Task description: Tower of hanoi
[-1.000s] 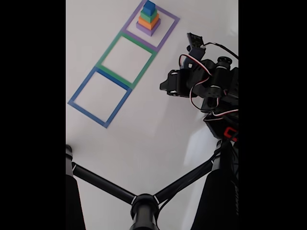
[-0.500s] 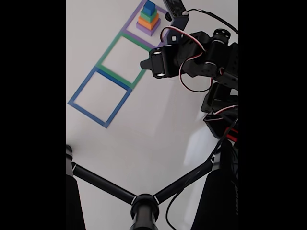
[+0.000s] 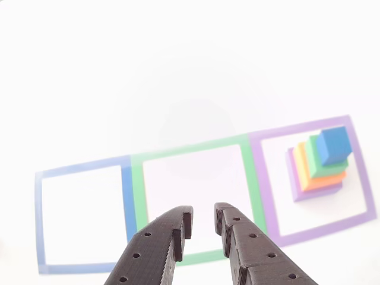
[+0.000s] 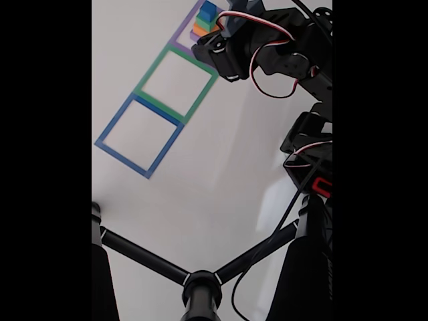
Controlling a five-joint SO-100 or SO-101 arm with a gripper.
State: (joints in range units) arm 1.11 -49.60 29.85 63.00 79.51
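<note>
A stepped stack of blocks (image 3: 317, 163), purple at the bottom, then orange, green and a blue cube on top, stands inside the purple tape square (image 3: 303, 123) at the right of the other view. A green tape square (image 3: 190, 145) and a blue tape square (image 3: 126, 196) lie to its left with nothing in them. My gripper (image 3: 203, 216) hangs over the near edge of the green square, its black fingers a narrow gap apart with nothing between them. In the fixed view the arm (image 4: 257, 47) reaches over the stack (image 4: 204, 19) and hides part of it.
In the fixed view a black tripod-like stand (image 4: 200, 284) spreads across the bottom, and the arm's base with red and white cables (image 4: 309, 160) stands at the right. White tabletop (image 4: 214, 174) lies between them and the green (image 4: 151, 69) and blue (image 4: 114, 119) squares.
The arm has swung from the right side up toward the purple square and now covers part of it and of the stack. The blocks have not moved.
</note>
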